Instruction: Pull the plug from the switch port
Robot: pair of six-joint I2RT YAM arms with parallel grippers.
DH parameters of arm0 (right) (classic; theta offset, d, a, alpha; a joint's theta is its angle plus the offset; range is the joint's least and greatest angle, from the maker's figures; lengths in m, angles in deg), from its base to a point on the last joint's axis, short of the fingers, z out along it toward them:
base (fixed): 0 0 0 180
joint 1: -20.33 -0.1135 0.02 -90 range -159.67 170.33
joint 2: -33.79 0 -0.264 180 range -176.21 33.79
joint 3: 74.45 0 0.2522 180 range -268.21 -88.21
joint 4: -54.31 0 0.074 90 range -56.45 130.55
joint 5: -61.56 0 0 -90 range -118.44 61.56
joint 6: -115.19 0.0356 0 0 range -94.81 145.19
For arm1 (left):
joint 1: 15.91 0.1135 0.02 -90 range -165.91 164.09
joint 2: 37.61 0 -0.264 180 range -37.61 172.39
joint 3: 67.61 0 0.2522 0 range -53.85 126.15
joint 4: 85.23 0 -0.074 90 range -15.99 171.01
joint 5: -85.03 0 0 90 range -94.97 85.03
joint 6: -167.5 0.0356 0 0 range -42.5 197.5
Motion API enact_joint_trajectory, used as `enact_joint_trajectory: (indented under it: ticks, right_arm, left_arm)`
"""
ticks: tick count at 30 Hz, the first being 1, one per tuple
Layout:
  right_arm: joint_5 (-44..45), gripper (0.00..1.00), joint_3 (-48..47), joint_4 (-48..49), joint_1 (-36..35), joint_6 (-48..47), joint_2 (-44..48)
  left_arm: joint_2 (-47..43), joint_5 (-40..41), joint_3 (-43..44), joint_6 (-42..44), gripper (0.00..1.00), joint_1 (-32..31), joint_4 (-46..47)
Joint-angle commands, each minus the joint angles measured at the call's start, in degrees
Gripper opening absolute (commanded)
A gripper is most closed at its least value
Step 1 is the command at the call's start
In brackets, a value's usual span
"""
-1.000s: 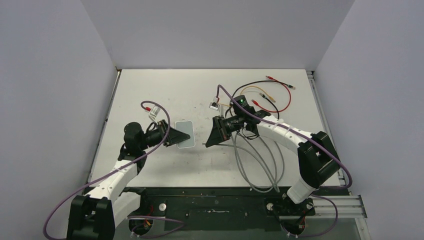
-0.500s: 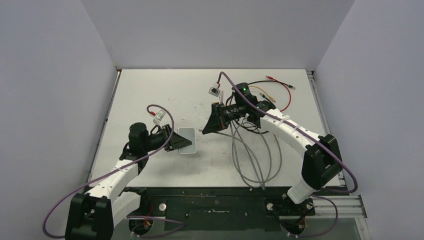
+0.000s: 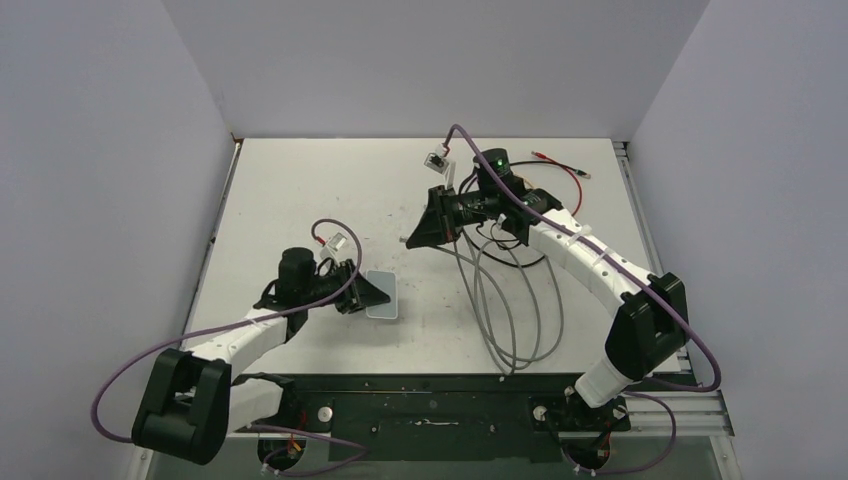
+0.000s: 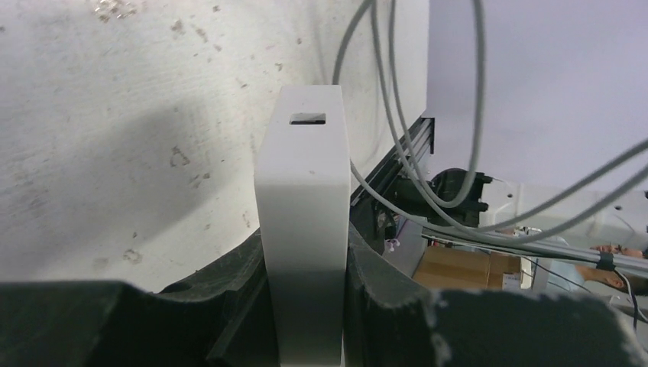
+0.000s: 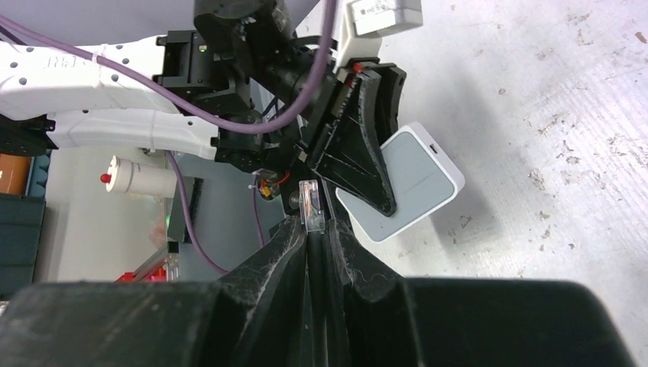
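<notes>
My left jaws clamp the switch (image 4: 302,199); my right jaws pinch the plug (image 5: 311,202), clear of the port (image 4: 307,118). I'd draw it well away, straight and slow.

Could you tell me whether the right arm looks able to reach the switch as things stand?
Probably yes: only bare table lies between the right gripper and the switch, whose free end juts from the left gripper. The right gripper is shut on the plug, though, so it couldn't grasp.
</notes>
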Motion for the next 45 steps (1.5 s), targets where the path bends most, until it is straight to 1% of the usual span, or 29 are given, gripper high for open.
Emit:
enact_joint_trajectory:
  ticks: [1,7,13,17,19,22,29,32,33,39,41,45]
  right_arm:
    - [0.7,0.05,-2.6,0.3,1.1,0.2,3.8]
    - [2.4,0.05,-2.8,0.4,3.0,0.5,4.4]
    - [3.4,0.05,-3.8,0.5,6.6,0.5,4.0]
    - [4.4,0.05,-5.4,-0.9,8.9,-0.6,3.0]
    - [5.2,0.05,-6.8,-2.3,9.6,-1.7,2.4]
    - [6.2,0.05,-7.7,-2.5,10.1,-1.9,1.6]
    - [7.9,0.05,-9.0,-2.4,10.6,-2.6,-0.1]
    - [8.4,0.05,-9.7,-2.6,11.4,-3.0,-1.0]
    - [8.5,0.05,-10.1,-2.7,11.7,-3.0,-1.4]
    - [9.6,0.05,-14.0,-3.8,13.6,-3.6,-3.7]
    - [9.8,0.05,-14.8,-3.5,14.4,-3.2,-4.4]
    - [10.1,0.05,-15.5,-2.1,15.5,-2.4,-5.3]
  left_arm:
    - [4.8,2.2,1.4,2.6,0.0,-1.6,-1.8]
    - [12.5,5.0,3.9,6.2,0.0,-4.1,-6.1]
    - [19.7,6.3,5.9,8.0,0.0,-6.5,-7.3]
    - [23.3,8.1,8.2,10.4,0.0,-9.0,-10.7]
    - [24.8,9.6,9.8,11.9,0.0,-10.4,-14.3]
    - [25.9,11.9,11.3,13.1,0.0,-12.1,-17.4]
    - [25.8,16.5,13.3,14.0,0.08,-13.8,-21.3]
    - [25.2,18.3,14.3,14.9,0.15,-13.9,-23.2]
    - [24.9,19.0,14.6,15.0,0.18,-13.9,-24.0]
    - [21.7,23.8,15.6,15.6,0.43,-13.9,-28.6]
    - [20.4,25.5,15.9,15.6,0.56,-13.9,-30.2]
    - [17.2,29.0,16.7,15.8,0.72,-13.9,-33.5]
